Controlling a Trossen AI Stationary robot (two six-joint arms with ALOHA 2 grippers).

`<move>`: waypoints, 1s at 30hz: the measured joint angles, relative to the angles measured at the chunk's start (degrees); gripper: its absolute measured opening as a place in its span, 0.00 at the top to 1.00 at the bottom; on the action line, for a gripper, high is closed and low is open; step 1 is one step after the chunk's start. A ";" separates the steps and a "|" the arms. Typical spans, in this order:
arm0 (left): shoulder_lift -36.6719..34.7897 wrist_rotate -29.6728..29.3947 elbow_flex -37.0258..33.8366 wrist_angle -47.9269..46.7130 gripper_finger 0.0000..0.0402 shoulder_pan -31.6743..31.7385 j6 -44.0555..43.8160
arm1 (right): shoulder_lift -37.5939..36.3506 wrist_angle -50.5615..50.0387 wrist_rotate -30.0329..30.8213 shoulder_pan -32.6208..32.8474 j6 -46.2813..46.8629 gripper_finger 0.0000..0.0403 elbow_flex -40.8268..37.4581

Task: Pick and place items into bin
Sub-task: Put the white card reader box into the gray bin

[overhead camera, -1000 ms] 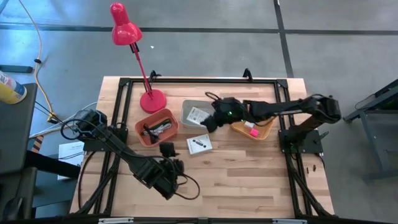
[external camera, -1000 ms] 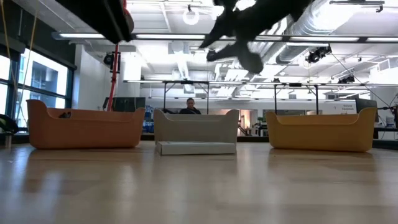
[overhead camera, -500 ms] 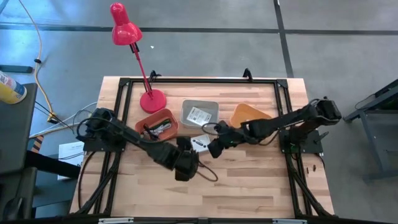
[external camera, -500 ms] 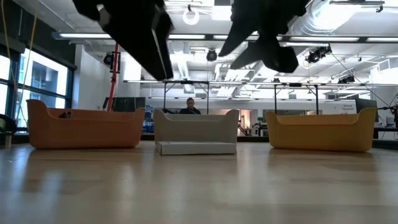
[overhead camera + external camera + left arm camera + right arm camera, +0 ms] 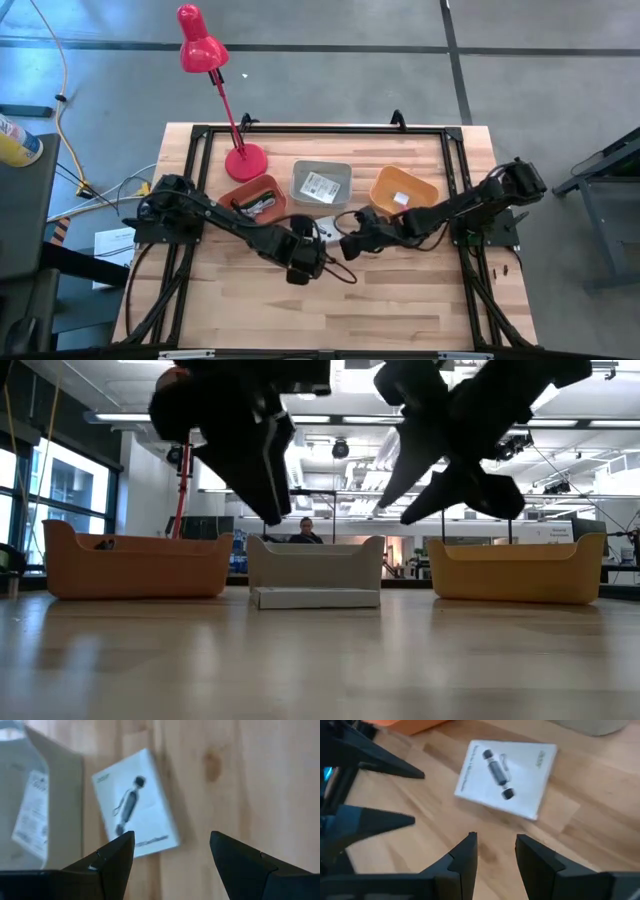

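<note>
Probably an industrial lab: exposed ceiling ducts (image 5: 530, 400), concrete floor (image 5: 330, 80), framed wooden workbench (image 5: 400, 300).

packet (image 5: 506, 778) flat, open above | left gripper (image 5: 305, 262), right gripper (image 5: 352, 244) flank it

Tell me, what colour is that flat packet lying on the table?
White with black print; the packet shows best in the right wrist view.

red desk lamp (image 5: 216, 70) at table's far edge | yellow can (image 5: 17, 140) off-table | person (image 5: 305, 530) in room behind
</note>
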 joint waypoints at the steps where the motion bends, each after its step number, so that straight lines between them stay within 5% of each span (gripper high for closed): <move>1: 0.03 -0.63 -0.08 -0.21 0.38 0.04 0.00 | -0.02 -0.09 0.96 0.35 0.34 0.69 -0.27; 8: 2.64 -1.85 0.12 2.95 0.38 1.54 0.68 | -2.20 0.34 3.52 3.86 -0.43 0.69 -0.20; 22: 7.26 10.57 -0.02 10.16 0.38 6.54 4.50 | -17.24 -3.53 23.33 19.05 -3.26 0.69 -0.12; 30: 7.66 13.44 -0.03 10.36 0.38 9.54 3.22 | -18.82 -2.74 26.67 22.27 -4.74 0.69 -0.14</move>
